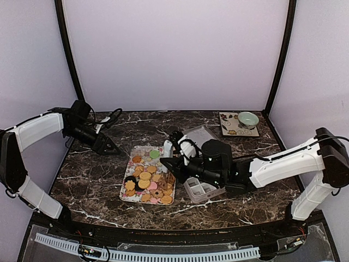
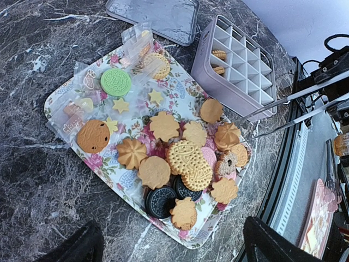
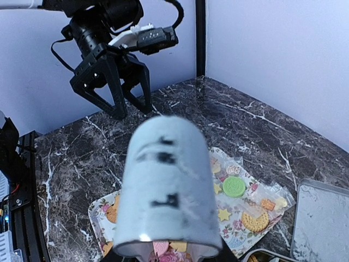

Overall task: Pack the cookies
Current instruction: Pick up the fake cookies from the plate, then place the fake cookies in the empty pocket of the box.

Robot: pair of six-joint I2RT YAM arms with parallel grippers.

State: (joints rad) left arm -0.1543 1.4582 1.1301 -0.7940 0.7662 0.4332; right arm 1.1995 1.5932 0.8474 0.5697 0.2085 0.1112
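Right arm is the one to use. Right gripper point(image 1: 173, 159) sits just beside the tray point(image 2: 177, 90) on its 3 o'clock side. The left gripper point(image 3: 132, 106) is parked well off at the tray's 10 o'clock.

The cookies point(image 2: 185, 158) are piled loose on the tray, densest in its near half. In the top view that puts them at roughly 8 o'clock from the right gripper. Tray long axis runs about 12 to 6. The right forearm comes in along 3 to 9, so I'm approaching across the short side.

The metal tongs point(image 2: 322, 90) hang off the table and run back toward the right arm. Their tips are apart, over the tray's right edge, beside the compartment box point(image 2: 218, 90). The tips carry nothing and I see no contact with a cookie.

I can't see the right jaws directly because a blurred pale cylinder point(image 3: 166, 185) fills the right wrist view. With the tongs held up in the air, I read the jaws as clamped on the tongs.

The left jaws are spread wide and hold nothing.

The box sits at 4 o'clock from the right gripper, with two cookies already in its corner cells. The lid point(image 2: 158, 16) lies separately beyond it.

My call for the next move is a short reach toward 8 o'clock and down, then a swing back to 4.
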